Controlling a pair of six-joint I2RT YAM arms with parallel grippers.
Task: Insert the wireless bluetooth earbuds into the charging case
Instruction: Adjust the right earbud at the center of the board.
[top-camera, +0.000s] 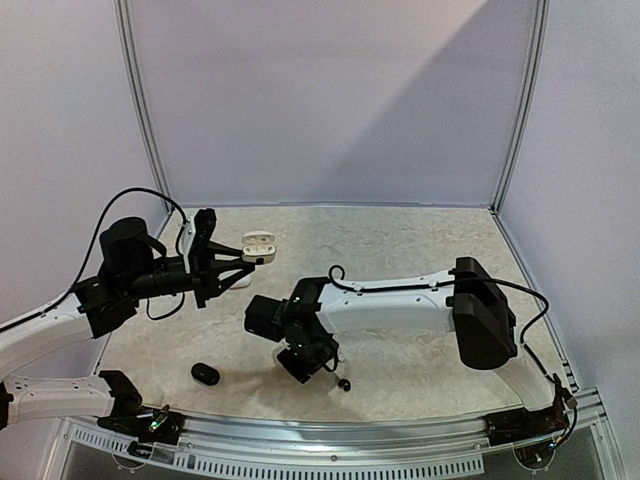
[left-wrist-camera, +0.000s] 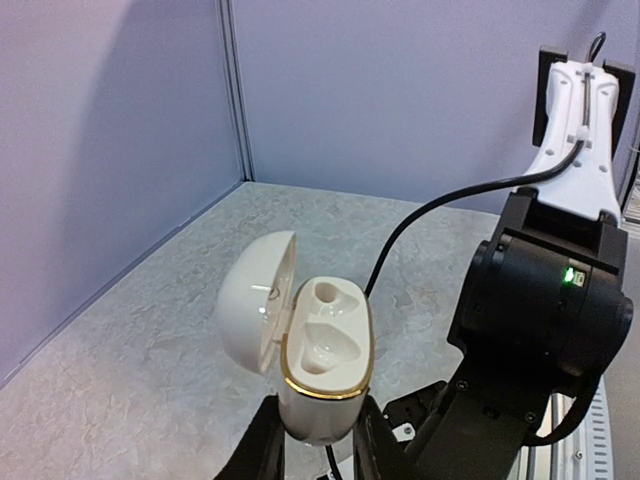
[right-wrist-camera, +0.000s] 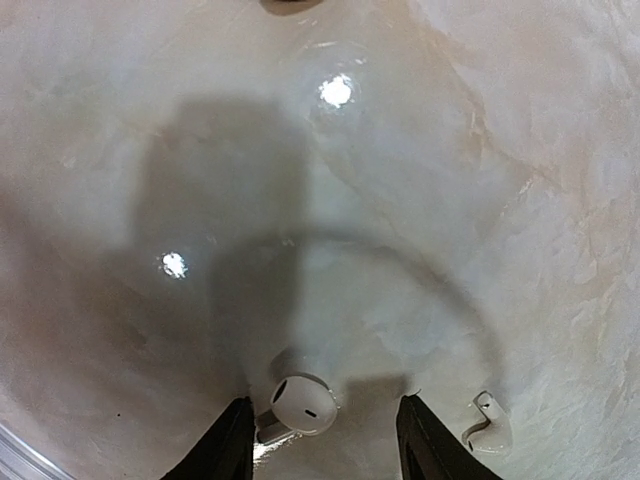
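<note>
Wrist view shows white earbud (right-wrist-camera: 303, 405) between parted right claw (right-wrist-camera: 325, 425); left claw (left-wrist-camera: 318, 435) clamps open charging case (left-wrist-camera: 325, 365)

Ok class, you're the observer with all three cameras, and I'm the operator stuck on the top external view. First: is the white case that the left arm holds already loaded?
Observer: No. In the left wrist view the white case, clamped between the left fingers, stands open with both sockets empty.
Operator: What sits under the right arm's tip?
Observer: In the right wrist view a white earbud lies on the table between the open right fingers.
Operator: Any others nearby?
Observer: A second white earbud lies just outside those fingers, toward that picture's right edge.
</note>
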